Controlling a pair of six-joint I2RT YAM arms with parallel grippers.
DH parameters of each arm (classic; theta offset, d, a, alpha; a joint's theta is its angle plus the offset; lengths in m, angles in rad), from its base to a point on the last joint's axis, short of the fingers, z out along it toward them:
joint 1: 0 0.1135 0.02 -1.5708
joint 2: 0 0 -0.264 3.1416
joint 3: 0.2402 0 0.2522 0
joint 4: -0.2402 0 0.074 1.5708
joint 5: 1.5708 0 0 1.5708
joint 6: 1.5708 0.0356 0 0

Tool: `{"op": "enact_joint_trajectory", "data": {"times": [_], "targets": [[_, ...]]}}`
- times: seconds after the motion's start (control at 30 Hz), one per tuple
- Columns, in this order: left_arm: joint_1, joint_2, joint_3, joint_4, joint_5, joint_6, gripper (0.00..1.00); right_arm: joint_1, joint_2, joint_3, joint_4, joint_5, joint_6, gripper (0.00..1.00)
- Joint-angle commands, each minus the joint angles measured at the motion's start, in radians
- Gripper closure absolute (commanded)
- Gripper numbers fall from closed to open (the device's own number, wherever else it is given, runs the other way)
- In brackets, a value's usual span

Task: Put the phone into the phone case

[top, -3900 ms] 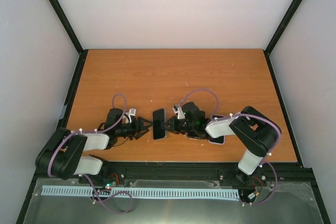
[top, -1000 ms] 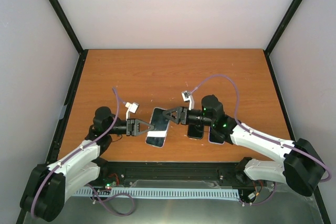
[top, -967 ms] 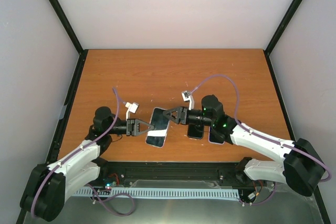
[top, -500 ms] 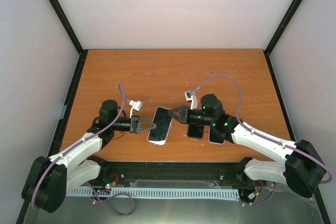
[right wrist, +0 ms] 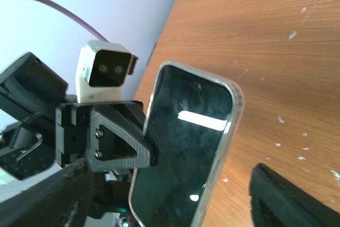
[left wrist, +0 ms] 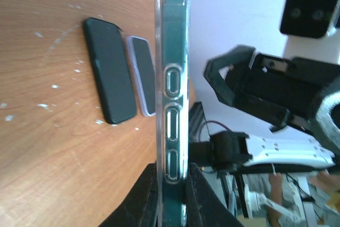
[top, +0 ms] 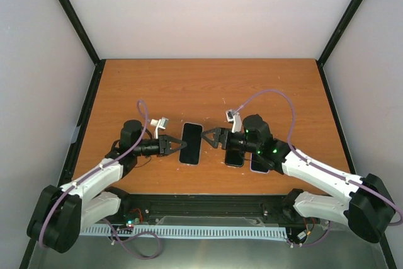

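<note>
We are seeing left end effector (top: 179,145) pinching phone (top: 191,143) by one long edge, screen up, probably for presenting other edge to right end effector (top: 211,138), standing wide open beside. Clear case (left wrist: 159,51) is seeming already around phone; corner seating, contact with worktop (top: 208,86) we are not making out.

1. The black glass-fronted phone (right wrist: 183,142) has a glossy screen that catches a bright streak of light.
2. The clear plastic case (left wrist: 172,78) around it is smooth, shiny and see-through.
3. The orange-brown wood-grain table (top: 208,86) is smooth, with pale specks.
4. The left gripper (left wrist: 171,174) has matt black plastic fingers.
5. The dark green flat slab (left wrist: 109,75) looks matt.
</note>
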Motion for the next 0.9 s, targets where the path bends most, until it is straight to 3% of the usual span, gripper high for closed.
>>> {"op": "enact_joint_trajectory", "data": {"times": [0.0, 0.07, 0.2, 0.57, 0.87], "targets": [[0.004, 0.040, 0.043, -0.024, -0.136, 0.011, 1.00, 0.000, -0.028, -0.007, -0.128, 0.131, -0.040, 0.10], [0.004, 0.084, 0.070, -0.071, -0.197, 0.033, 1.00, 0.001, -0.029, 0.001, -0.184, 0.178, -0.052, 0.00], [0.006, 0.198, 0.148, -0.139, -0.263, 0.070, 1.00, 0.001, -0.016, 0.014, -0.258, 0.235, -0.056, 0.00], [0.008, 0.435, 0.202, 0.008, -0.203, 0.054, 1.00, -0.001, 0.008, 0.042, -0.361, 0.311, -0.059, 0.00], [0.007, 0.548, 0.122, 0.138, -0.191, 0.009, 0.98, -0.001, 0.018, 0.080, -0.433, 0.339, -0.052, 0.00]]}}
